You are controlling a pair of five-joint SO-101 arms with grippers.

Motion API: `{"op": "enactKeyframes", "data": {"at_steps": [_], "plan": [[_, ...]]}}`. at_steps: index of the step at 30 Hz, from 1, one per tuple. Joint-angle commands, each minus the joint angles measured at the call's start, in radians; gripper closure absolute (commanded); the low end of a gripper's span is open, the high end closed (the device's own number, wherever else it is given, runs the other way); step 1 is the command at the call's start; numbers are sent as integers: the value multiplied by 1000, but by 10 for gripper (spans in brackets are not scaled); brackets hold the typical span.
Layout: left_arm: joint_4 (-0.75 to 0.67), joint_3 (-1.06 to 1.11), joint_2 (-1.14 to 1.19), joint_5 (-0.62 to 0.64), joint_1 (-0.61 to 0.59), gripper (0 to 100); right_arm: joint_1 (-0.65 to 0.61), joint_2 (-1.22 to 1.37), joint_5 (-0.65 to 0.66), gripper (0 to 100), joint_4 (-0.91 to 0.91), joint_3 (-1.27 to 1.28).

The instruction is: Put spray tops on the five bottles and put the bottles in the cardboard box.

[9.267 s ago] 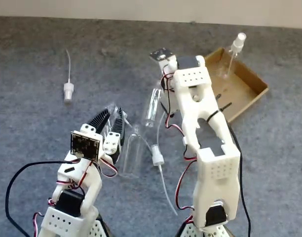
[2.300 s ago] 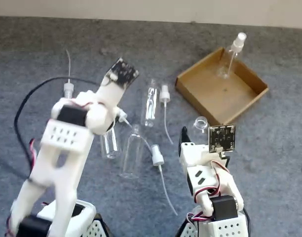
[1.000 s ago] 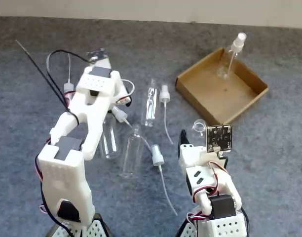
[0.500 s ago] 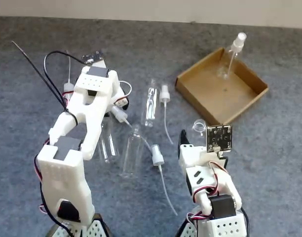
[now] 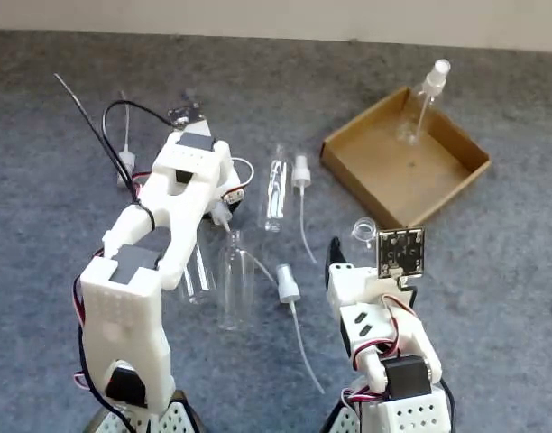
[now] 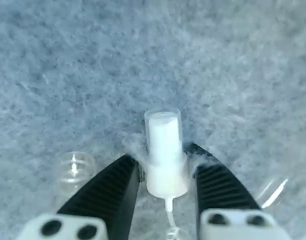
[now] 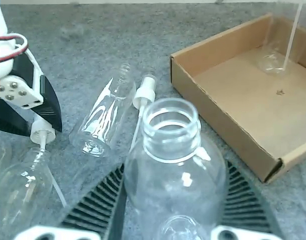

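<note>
My left gripper [image 6: 164, 159] is shut on a white spray top [image 6: 165, 152] low over the carpet, its thin tube trailing back. In the high view that gripper [image 5: 220, 215] is just behind two of the lying bottles. Close to its base, my right gripper [image 7: 173, 172] is shut on an upright clear bottle [image 7: 170, 160] with an open mouth [image 5: 364, 228]. The cardboard box [image 5: 456, 176] lies at the far right, and one capped bottle [image 5: 422, 101] stands in it.
A clear bottle [image 5: 276, 191] lies mid-table with a spray top [image 5: 300, 171] beside it. Two more bottles [image 5: 235, 280] [image 5: 197, 275] lie by the left arm. Loose spray tops lie at centre [image 5: 288, 287] and far left [image 5: 125, 162]. A black cable [image 5: 96, 135] loops there.
The left arm has come down and taken hold of the spray top. The bottle beside it has shifted a little to the left. The right arm has drawn back and risen a little.
</note>
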Motion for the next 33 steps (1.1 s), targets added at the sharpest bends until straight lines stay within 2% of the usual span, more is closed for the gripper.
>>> {"op": "enactKeyframes", "data": {"at_steps": [1, 8, 12, 15, 18, 24, 33], "plan": [[-37, -15, 27, 0, 8, 930, 7, -10, 0, 800, -25, -10], [-37, -107, 16, -5, 7, 931, 7, -10, 0, 800, -25, -12], [-34, -160, 16, -81, 8, 939, 7, -10, 0, 800, -41, -5], [-35, -163, 16, -121, 8, 1000, 7, -10, 0, 800, -107, 15], [-32, -156, 18, -155, 10, 992, 7, -10, 0, 800, -142, 59], [-37, -165, 5, -158, 7, 995, 5, -12, 0, 800, -147, 70], [-31, -372, -73, -158, 7, 995, 5, -12, 0, 800, -220, 71]]}}
